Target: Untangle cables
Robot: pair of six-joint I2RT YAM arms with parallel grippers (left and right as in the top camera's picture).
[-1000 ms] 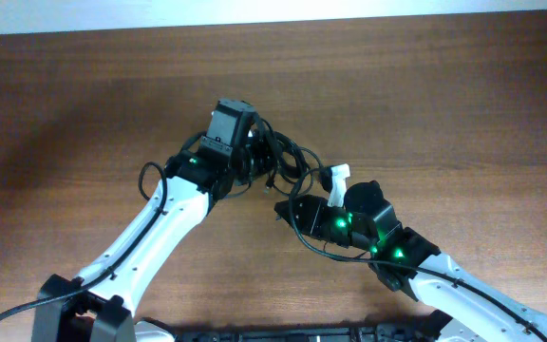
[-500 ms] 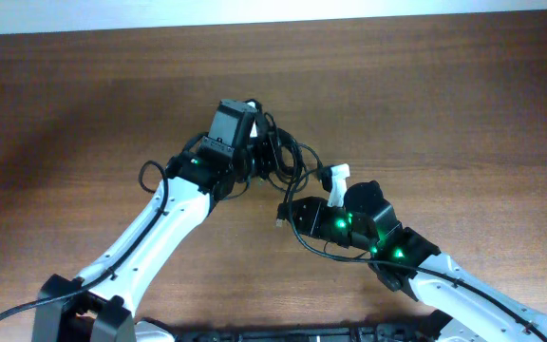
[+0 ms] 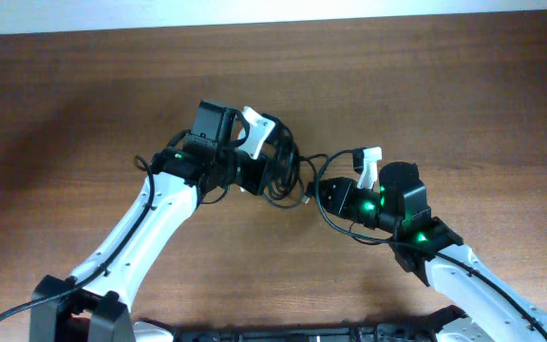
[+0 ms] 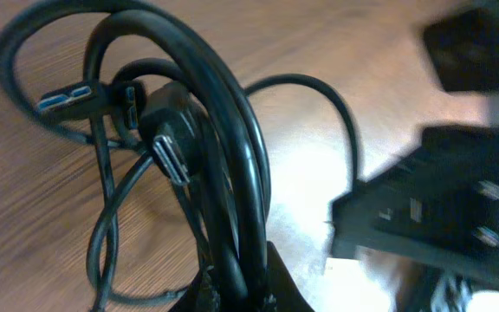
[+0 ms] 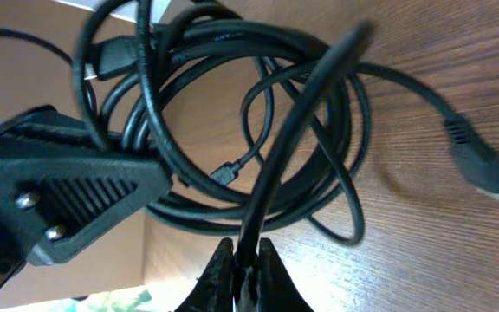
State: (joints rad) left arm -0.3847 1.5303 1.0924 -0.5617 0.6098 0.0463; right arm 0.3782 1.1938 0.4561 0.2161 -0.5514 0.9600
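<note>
Both arms reach inward over the wooden table [image 3: 463,104], the left gripper [image 4: 236,282] clenched on several strands of the black cables [image 3: 283,169], the right gripper [image 5: 243,264] pinching a single strand. The clump sits mid-table between them. Since a second ago the left wrist has rolled leftward and the right gripper has drawn right and far

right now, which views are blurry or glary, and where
Overhead: sharp and evenly lit, but the cables slightly blurred near the left gripper. Left wrist: the right arm is blurred along the right side, with white glare on the table. Right wrist: the strand rising from the right claw is out of focus; the loose plug is soft, casting a faint shadow.
</note>
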